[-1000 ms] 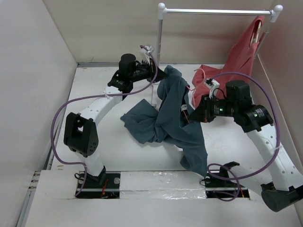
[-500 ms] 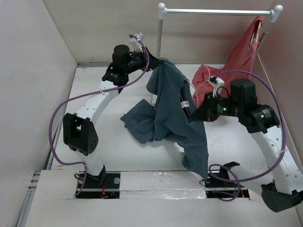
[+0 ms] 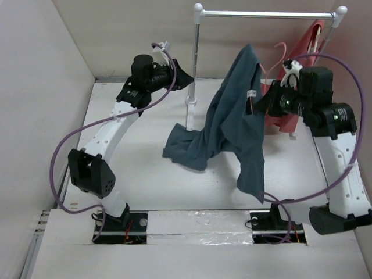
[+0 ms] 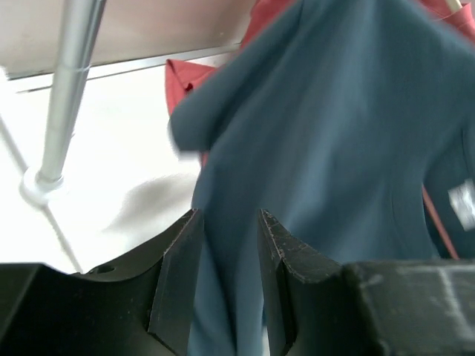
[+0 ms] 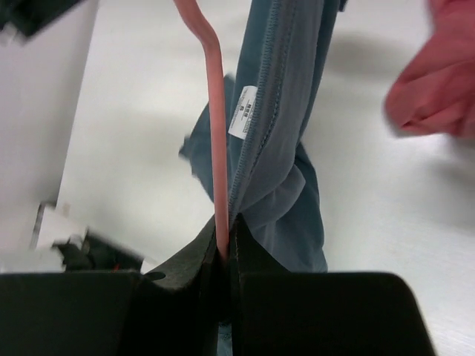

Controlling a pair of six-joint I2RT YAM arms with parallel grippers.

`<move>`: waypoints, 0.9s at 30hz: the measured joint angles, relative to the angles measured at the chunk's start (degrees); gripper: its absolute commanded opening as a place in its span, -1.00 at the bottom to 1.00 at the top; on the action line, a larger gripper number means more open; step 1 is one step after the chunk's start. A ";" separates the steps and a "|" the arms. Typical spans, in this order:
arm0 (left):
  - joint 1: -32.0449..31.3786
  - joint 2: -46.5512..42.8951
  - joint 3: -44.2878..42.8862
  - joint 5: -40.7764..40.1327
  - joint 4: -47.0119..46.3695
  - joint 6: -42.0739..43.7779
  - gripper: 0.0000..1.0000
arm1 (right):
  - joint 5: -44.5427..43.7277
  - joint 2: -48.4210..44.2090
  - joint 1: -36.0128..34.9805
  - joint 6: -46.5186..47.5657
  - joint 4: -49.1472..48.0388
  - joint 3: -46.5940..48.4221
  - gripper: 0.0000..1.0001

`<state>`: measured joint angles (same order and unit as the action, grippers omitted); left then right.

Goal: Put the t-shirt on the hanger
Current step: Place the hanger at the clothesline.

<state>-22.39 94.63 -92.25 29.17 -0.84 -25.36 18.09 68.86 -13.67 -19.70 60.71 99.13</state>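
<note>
Top external: right gripper [image 3: 260, 106] clamped shut on thin pink hanger [image 3: 283, 49], t-shirt hanging from it. Cloth hangs long axis approx. vertical, top below hanger [image 3: 267, 14] rod, lower end near table [image 3: 139, 174] centre. Left gripper [image 3: 187, 77] jaws parted, empty, well left of shirt by back edge; right arm nearer rod, prob. needs up-and-back lift, red shirt [image 3: 302, 52] crowds rod's right end.

left arm [image 3: 110, 131] reaching far forward, elbow low near its base, left gripper [image 4: 228, 216] jaws slightly apart, right arm [image 3: 340, 157] upright and high, wrist pointing left, right gripper [image 5: 226, 224] jaws pinched tight
</note>
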 measured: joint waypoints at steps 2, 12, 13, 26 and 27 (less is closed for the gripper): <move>-0.11 -3.04 0.72 -1.40 2.95 0.90 -0.37 | -2.23 3.93 2.19 0.02 0.59 5.09 -1.00; -4.94 -21.75 10.10 -6.14 11.17 3.74 -0.37 | -8.70 20.37 9.18 -0.59 -0.31 20.98 -1.00; -5.60 -23.10 11.37 -6.60 11.91 3.93 -0.37 | -8.98 22.05 9.68 -0.85 -0.66 22.34 -1.00; -7.23 -31.91 16.76 -8.52 19.02 6.82 -0.38 | -8.24 34.71 17.88 -4.33 -4.22 33.09 -1.00; -7.23 -32.37 16.90 -8.68 19.39 7.06 -0.38 | -8.02 35.30 18.34 -4.74 -4.63 33.73 -1.00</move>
<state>-29.63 62.26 -75.35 20.49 18.55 -18.31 10.07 104.16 4.67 -24.45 56.07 132.86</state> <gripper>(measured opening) 0.316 0.092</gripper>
